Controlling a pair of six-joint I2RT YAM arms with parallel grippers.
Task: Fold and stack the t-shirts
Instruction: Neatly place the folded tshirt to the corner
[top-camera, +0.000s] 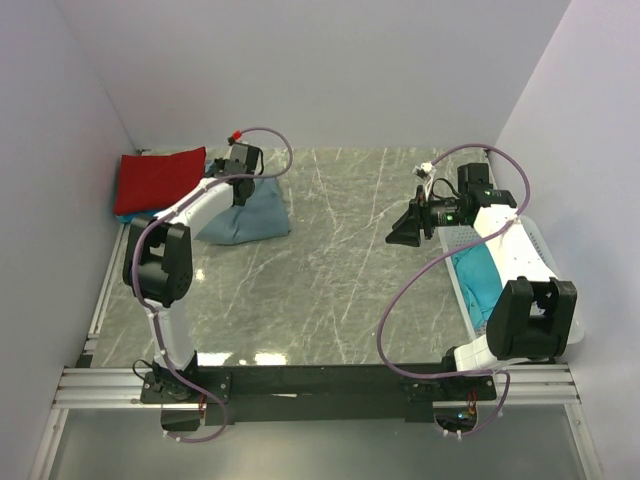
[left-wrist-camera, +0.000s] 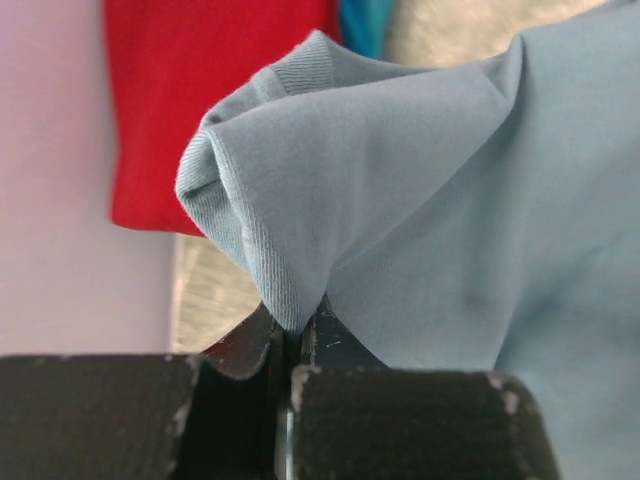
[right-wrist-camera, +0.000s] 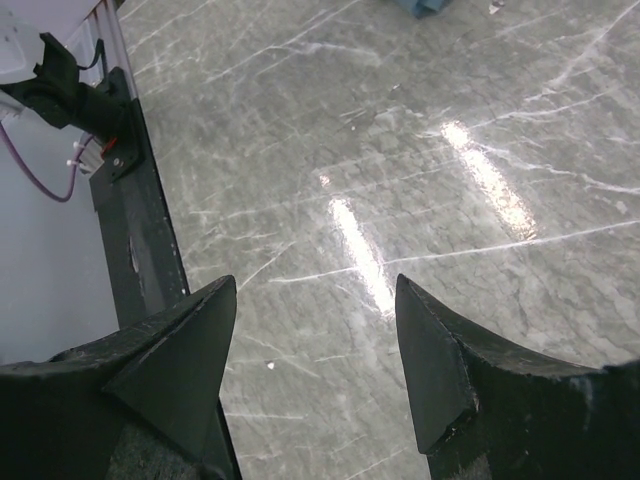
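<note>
Left gripper (left-wrist-camera: 297, 335) pinches the slate-blue shirt (left-wrist-camera: 420, 220); right gripper (right-wrist-camera: 315, 330) gapes empty near the basket (top-camera: 458, 238), where a teal shirt (top-camera: 478, 280) seemingly lies.

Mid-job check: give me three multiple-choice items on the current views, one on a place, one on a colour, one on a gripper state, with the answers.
1. Where does the red t-shirt lie?
A. far-left corner of the table
B. middle of the table
C. near-right corner

2. What colour is the shirt in the white basket?
A. red
B. turquoise
C. slate-blue

3. How do the right gripper fingers stand?
A. shut on a shirt
B. shut on nothing
C. open, holding nothing

Answers:
1 A: it lies folded by the left wall, at the far end.
2 B: the turquoise t-shirt shows inside it.
3 C: the fingers stand apart over bare table.
</note>
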